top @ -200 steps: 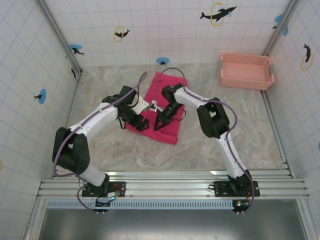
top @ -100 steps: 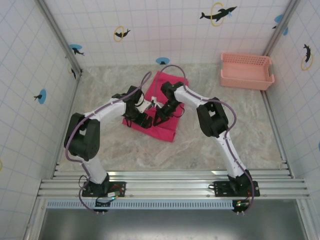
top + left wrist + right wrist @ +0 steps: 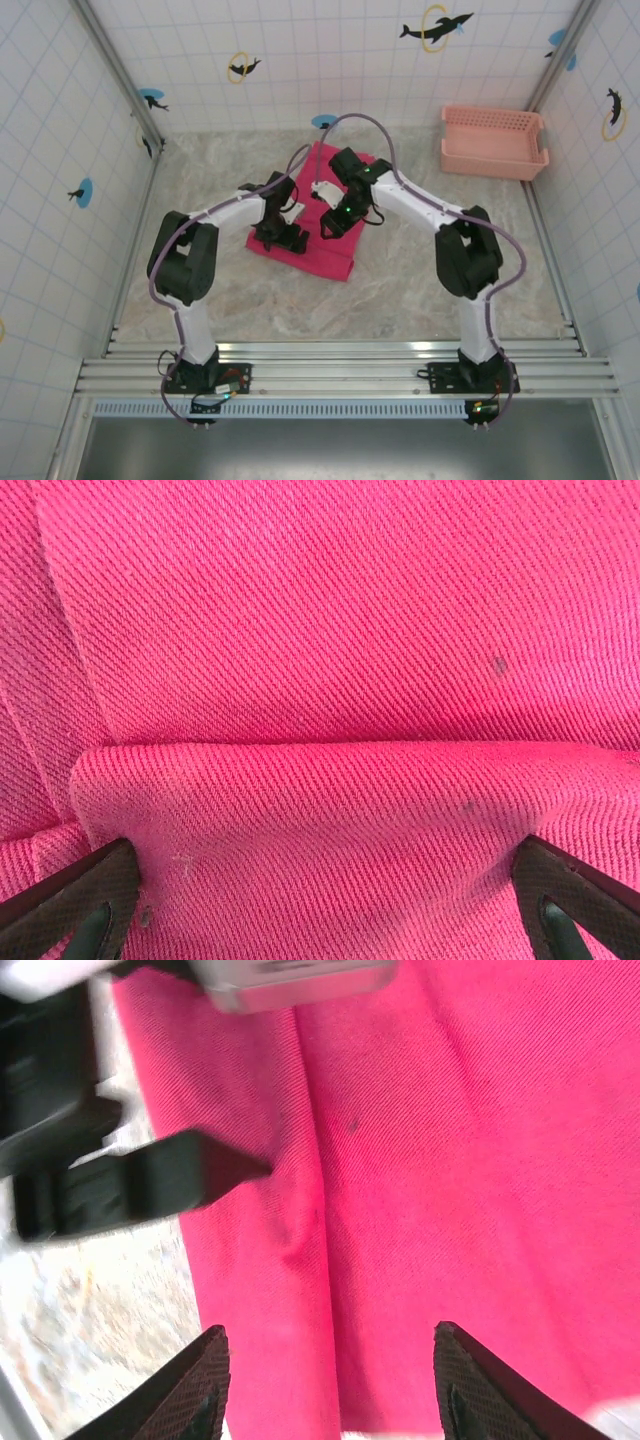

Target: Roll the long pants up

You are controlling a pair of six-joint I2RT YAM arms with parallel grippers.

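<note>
Plainly, long pants (image 3: pixel 328 256) lie outside basket (image 3: pixel 490 162).

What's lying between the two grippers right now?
Only the long pants: creased pink cloth spans the stretch from the left gripper to the right gripper, as the right wrist view shows.

Surface (image 3: pixel 420 290): marbled grey-beige top, flat, bounded by tiled walls at the back and on both sides. Two items lie directly on it.

1. Pants (image 3: pixel 322 262): bright magenta cloth, folded into a compact oblong, left of centre, long axis running near-to-far with a slight slant. The near end is square-cut. The left wrist view shows a doubled-over fold with a rounded edge lying on a flat layer. The right wrist view shows a long edge resting straight on bare marble.
2. Basket (image 3: pixel 495 160): pale pink slotted plastic, upright, in the far right corner, close to both walls, well apart from the pants.
</note>
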